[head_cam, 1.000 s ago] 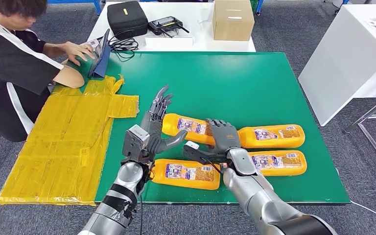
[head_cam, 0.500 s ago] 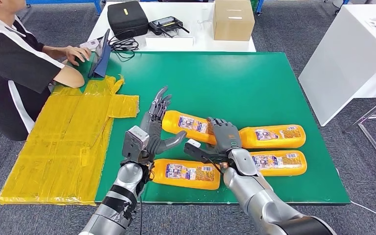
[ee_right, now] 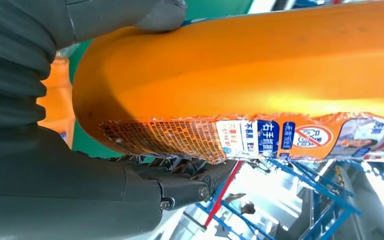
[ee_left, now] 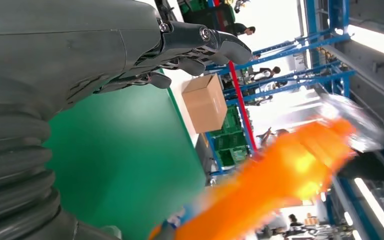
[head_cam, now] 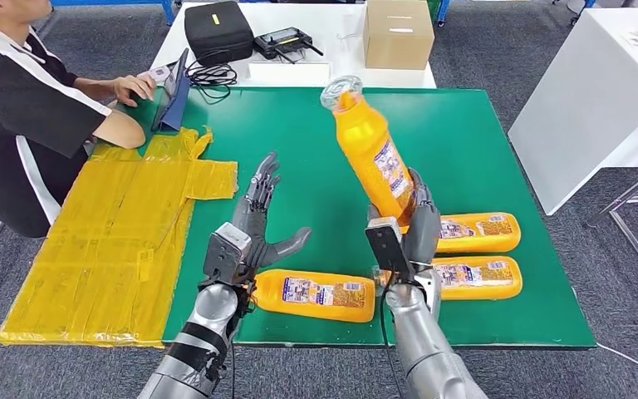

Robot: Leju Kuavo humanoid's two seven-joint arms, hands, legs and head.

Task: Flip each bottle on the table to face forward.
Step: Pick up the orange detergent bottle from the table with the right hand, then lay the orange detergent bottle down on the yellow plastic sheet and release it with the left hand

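My right hand (head_cam: 411, 229) has lifted one bottle (head_cam: 370, 153) off the table (head_cam: 465, 141), clamped near-upright above it, flip underway; left hand (head_cam: 253, 224) spread, empty.

Orange bottles on a green table

The table (head_cam: 465, 141) is plain green. On it, three bottles (head_cam: 316, 294) are orange with blue-and-white printed labels, and a fourth, raised bottle (head_cam: 371, 154) is orange with a clear cap. Left of the table's middle lies a yellow sheet (head_cam: 108, 241). Beyond the table stand a black case (head_cam: 216, 32) and a brown box (head_cam: 397, 32). The hands (head_cam: 249, 229) are dark grey on silver arms.
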